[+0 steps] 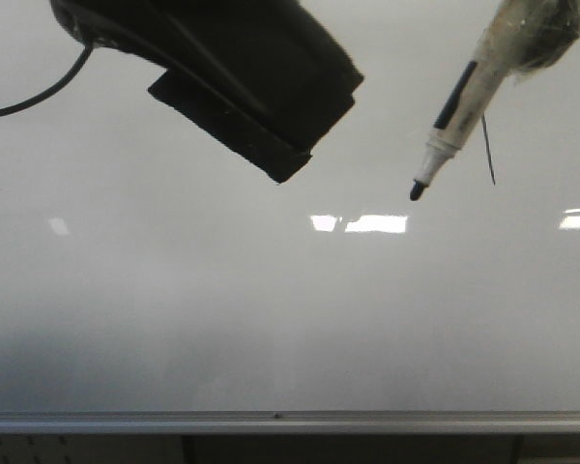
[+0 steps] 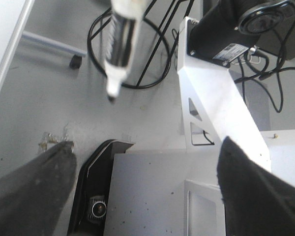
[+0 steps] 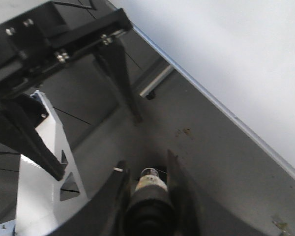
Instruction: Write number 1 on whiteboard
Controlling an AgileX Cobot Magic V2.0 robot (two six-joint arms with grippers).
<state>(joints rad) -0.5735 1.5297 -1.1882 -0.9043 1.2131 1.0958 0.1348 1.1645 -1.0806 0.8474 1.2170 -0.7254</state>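
Marker (image 1: pixel 459 116) tilted, tip off whiteboard (image 1: pixel 271 319)

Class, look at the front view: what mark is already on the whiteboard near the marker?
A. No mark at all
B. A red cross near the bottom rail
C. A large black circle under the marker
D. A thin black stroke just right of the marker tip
D: a thin black stroke, the number 1, stands on the whiteboard just right of the marker tip.

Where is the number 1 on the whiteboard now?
In the front view, the number 1 is on the upper right of the whiteboard, just right of the marker tip and above the bright reflections.
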